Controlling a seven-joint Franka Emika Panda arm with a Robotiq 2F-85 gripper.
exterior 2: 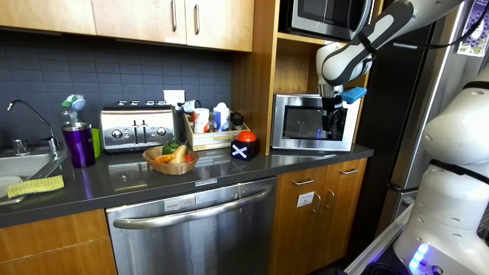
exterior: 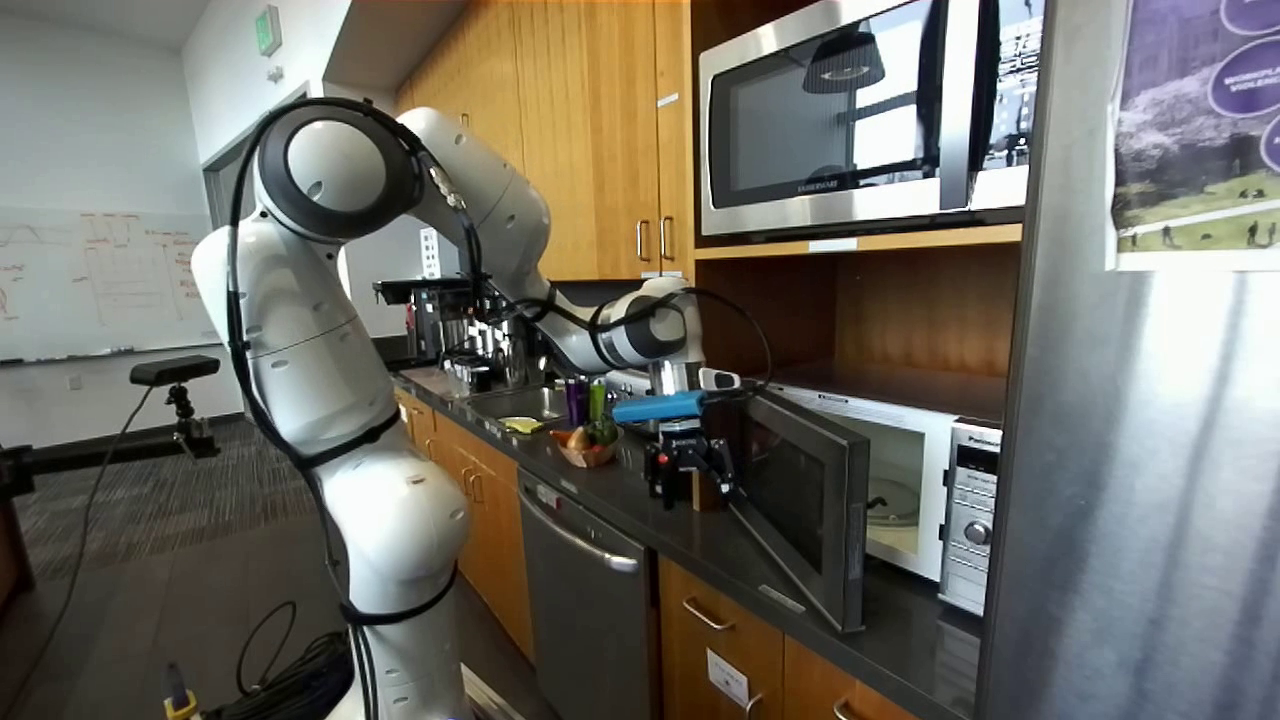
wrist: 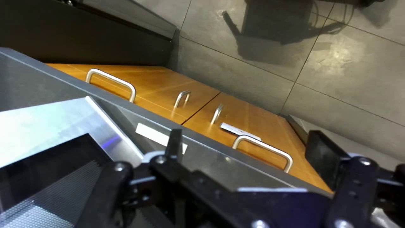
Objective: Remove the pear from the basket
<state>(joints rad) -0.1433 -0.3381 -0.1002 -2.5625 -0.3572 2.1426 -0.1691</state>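
The pear [exterior 2: 178,155] is yellow-tan and lies in a round wicker basket [exterior 2: 172,168] on the dark counter, with a green pepper, an orange item and a red item around it. The pear [exterior: 578,440] and basket [exterior: 590,458] show small in an exterior view, beside the sink. My gripper [exterior: 690,480] is a little way over the counter, beside the opened microwave door, well away from the basket. It also shows in an exterior view [exterior 2: 333,124]. In the wrist view its fingers [wrist: 248,150] are wide apart with nothing between them. Basket and pear are out of the wrist view.
The lower microwave's door [exterior: 800,500] stands open over the counter. A black box with a red button [exterior 2: 245,149] and a wooden tray of containers [exterior 2: 214,140] stand right of the basket. A toaster [exterior 2: 138,131] is behind; a purple tumbler [exterior 2: 78,147] is left.
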